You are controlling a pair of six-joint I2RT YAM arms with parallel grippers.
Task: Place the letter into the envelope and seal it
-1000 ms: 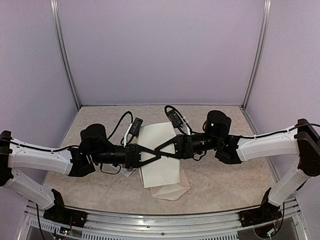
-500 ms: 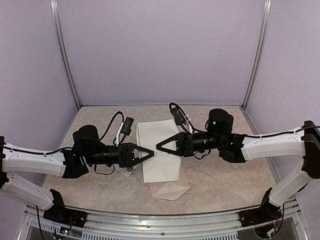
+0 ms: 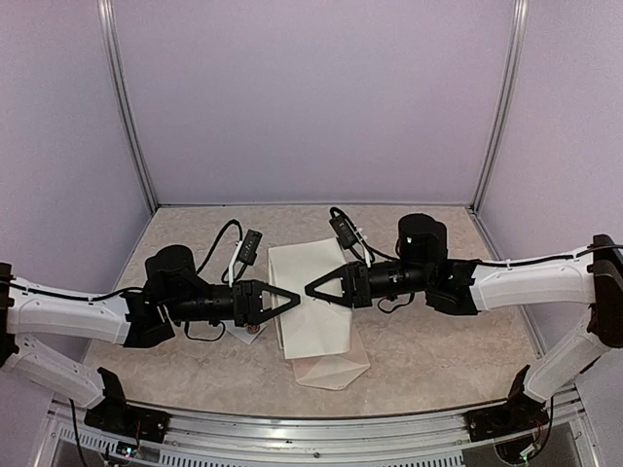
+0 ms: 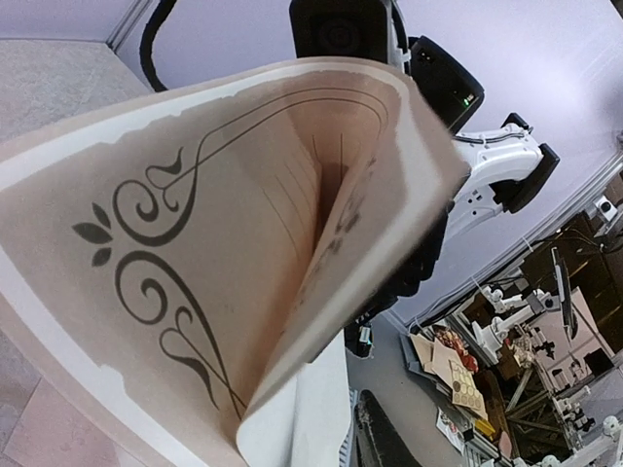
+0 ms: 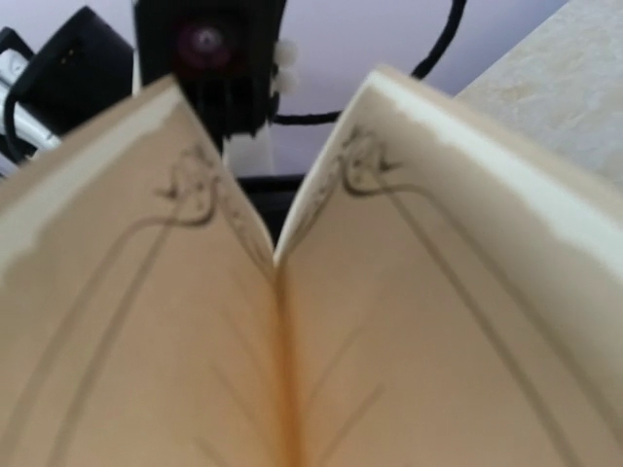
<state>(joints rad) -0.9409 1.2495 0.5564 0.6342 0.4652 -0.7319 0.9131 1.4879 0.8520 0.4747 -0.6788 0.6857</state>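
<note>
Centrally, the left pincer (image 3: pixel 294 300) and right pincer (image 3: pixel 309 289) are pointing tip to tip over the creased letter (image 3: pixel 316 331); whether they are clamping it I cannot tell.

The letter (image 4: pixel 224 243) fills the view, bent over on itself, printed face inward, scroll ornament (image 4: pixel 146 263) at 9 o'clock. Right arm (image 4: pixel 496 170) visible at 2 o'clock.
</note>
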